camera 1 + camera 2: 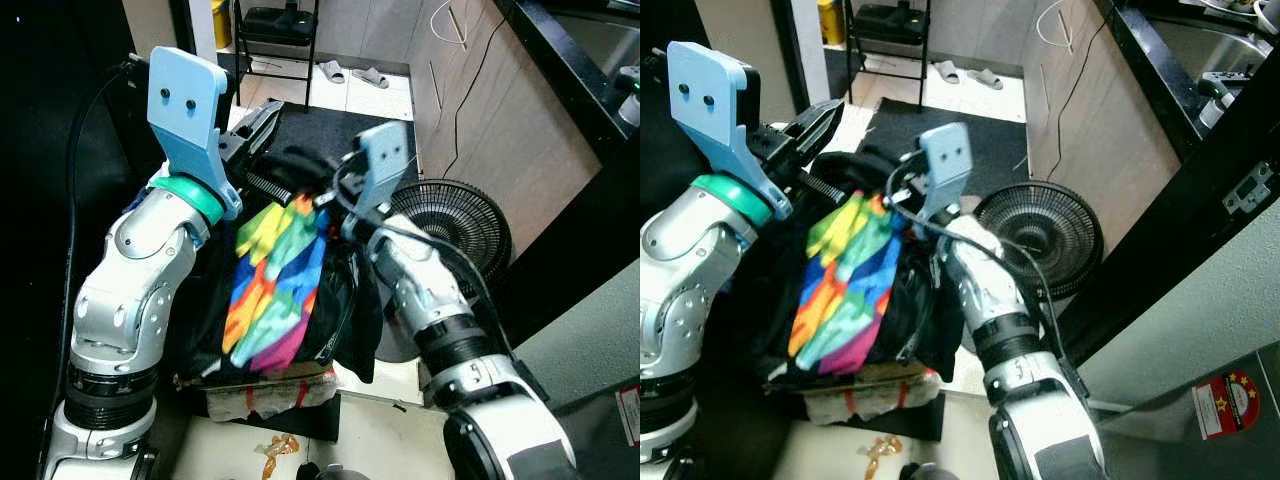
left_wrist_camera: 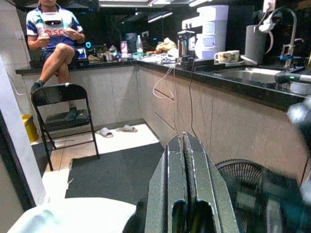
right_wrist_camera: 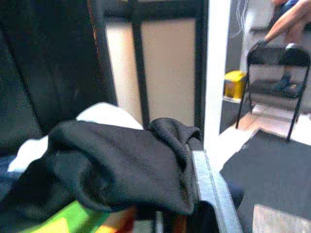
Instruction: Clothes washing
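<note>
Clothes (image 1: 275,285): lying bunched between both arms at chest height, over a low box (image 1: 270,385) on the floor; bright multicoloured piece (image 1: 845,285) draped on top of dark garments (image 1: 350,320).
Handling: judging soft, limp and light; likely sagging and slipping from any loose fold; not fragile.
Hold: pinching a thick gathered fold near the top of the bundle, with the rest hanging below.
Right gripper (image 3: 194,165): clamping on a fold of dark cloth, fingers together over it.
Left gripper (image 2: 182,184): fingers pressing together, nothing visibly between them; pointing forward past the bundle's top.
Box: sitting under the hanging clothes; contents impossible to tell.
Surroundings: fan (image 1: 455,225) standing on the floor just beside the right arm; person (image 2: 53,34) sitting beyond a folding chair (image 2: 65,114).
</note>
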Available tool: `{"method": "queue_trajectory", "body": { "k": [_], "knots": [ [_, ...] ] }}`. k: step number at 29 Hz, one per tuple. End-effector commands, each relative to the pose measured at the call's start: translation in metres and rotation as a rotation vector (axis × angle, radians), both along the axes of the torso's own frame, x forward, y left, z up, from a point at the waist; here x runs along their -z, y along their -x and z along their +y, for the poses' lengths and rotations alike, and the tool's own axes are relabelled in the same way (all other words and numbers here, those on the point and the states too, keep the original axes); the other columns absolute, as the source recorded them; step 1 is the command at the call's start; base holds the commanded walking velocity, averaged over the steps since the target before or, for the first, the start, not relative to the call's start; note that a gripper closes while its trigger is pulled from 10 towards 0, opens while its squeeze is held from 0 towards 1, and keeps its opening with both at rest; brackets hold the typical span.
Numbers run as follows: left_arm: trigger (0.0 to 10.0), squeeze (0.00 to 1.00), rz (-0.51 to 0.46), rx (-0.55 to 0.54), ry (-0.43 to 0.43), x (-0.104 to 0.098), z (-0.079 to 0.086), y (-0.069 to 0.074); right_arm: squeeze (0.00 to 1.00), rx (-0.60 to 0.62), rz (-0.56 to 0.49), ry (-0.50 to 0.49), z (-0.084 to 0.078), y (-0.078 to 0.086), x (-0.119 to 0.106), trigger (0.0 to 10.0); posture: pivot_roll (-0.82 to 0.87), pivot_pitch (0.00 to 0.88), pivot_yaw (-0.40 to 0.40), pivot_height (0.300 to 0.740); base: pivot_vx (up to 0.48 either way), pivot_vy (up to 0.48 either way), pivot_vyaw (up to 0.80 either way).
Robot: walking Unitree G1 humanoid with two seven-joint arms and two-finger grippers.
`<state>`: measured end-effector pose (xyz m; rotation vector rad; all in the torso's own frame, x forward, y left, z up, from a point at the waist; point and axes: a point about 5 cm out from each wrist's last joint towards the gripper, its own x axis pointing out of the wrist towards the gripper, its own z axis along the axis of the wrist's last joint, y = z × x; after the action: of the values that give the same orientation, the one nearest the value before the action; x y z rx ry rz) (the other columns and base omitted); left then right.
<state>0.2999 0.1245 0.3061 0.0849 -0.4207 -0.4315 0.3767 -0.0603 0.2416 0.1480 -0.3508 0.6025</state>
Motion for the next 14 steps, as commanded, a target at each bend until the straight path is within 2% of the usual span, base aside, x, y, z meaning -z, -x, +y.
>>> {"method": "queue_trajectory", "body": {
  "k": [1, 6, 9, 10, 11, 12, 13, 14],
  "knots": [
    [10.0, 0.00, 0.032, -0.014, -0.002, 0.007, 0.001, -0.003, 0.00, 0.028, -0.041, -0.046, -0.008, -0.001, -0.011, 0.0, 0.04, 0.074, -0.050, 0.740, 0.000, 0.000, 0.00],
    [10.0, 0.00, 0.035, -0.017, -0.003, 0.009, 0.001, -0.003, 0.00, 0.042, -0.058, -0.062, -0.012, -0.002, -0.016, 0.0, 0.04, 0.072, -0.049, 0.740, 0.000, 0.000, 0.00],
    [10.0, 0.00, 0.040, -0.022, -0.004, 0.010, 0.001, -0.004, 0.00, 0.080, -0.113, -0.112, -0.022, -0.004, -0.038, 0.0, 0.04, 0.071, -0.049, 0.740, 0.000, 0.000, 0.00],
    [10.0, 0.00, 0.040, -0.022, -0.004, 0.010, 0.001, -0.004, 0.00, 0.080, -0.113, -0.112, -0.022, -0.004, -0.038, 0.0, 0.04, 0.071, -0.049, 0.740, 0.000, 0.000, 0.00],
    [10.0, 0.00, 0.045, -0.027, -0.010, 0.012, 0.002, -0.005, 0.00, 0.107, -0.150, -0.137, -0.028, -0.005, -0.051, 0.0, 0.04, 0.065, -0.044, 0.740, 0.000, 0.000, 0.00],
    [10.0, 0.00, 0.061, -0.041, -0.029, 0.017, 0.003, -0.006, 0.00, 0.175, -0.242, -0.174, -0.040, -0.003, -0.079, 2.4, 0.04, 0.062, -0.043, 0.740, 0.000, 0.000, 0.00],
    [10.0, 0.00, 0.061, -0.041, -0.029, 0.017, 0.003, -0.006, 0.00, 0.175, -0.242, -0.174, -0.040, -0.003, -0.079, 2.4, 0.04, 0.062, -0.043, 0.740, 0.000, 0.000, 0.00],
    [10.0, 0.00, 0.067, -0.046, -0.035, 0.019, 0.004, -0.006, 0.00, 0.203, -0.278, -0.187, -0.045, -0.001, -0.089, 2.4, 0.04, 0.062, -0.043, 0.740, 0.000, 0.000, 0.00]
  ]
}}
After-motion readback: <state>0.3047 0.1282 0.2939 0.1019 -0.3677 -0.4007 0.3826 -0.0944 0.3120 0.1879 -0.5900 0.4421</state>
